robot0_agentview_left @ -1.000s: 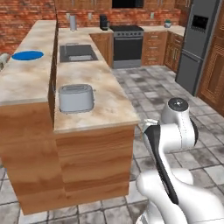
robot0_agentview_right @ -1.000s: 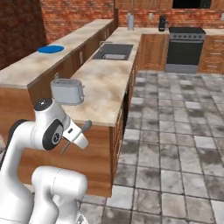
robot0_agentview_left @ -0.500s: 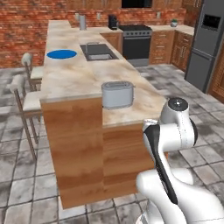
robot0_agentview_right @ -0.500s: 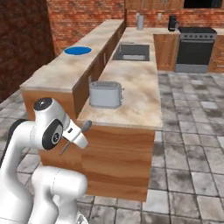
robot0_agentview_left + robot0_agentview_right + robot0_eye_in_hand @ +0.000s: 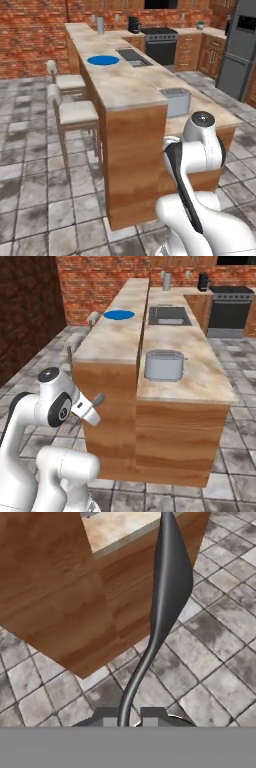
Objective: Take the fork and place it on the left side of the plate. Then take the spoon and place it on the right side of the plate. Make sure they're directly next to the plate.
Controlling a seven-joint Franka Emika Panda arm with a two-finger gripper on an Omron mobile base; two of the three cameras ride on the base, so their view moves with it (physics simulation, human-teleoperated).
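Gripper (image 5: 127, 714) closed on the spoon (image 5: 167, 587): in hand view the two finger tips flank the handle end w/ a visible gap on the right, and the utensil runs up toward 12 o'clock, bowl seen edge-on. In right base view the spoon's (image 5: 96, 401) bowl pokes out past the hand toward 2 o'clock, in front of the wooden end panel of the island (image 5: 115, 421), apart from it; the gripper itself can be made out there.

Plate (image 5: 103, 60) sits on the raised bar top of the island (image 5: 130, 90), nearer half, approx 11 o'clock from the arm in left base view. In right base view the plate (image 5: 119, 314) lies at 12 o'clock, well apart from the spoon.

Toaster (image 5: 163, 365) on lower counter, near end, at 1 o'clock from the hand in right base view; sink (image 5: 169, 315) beyond it. Two stools (image 5: 75, 112) along the bar side, 10 o'clock in left base view. Stove (image 5: 161, 45) and fridge (image 5: 237, 50) at the back wall, 1–2 o'clock. Fork: can't spot it; too small or hidden.
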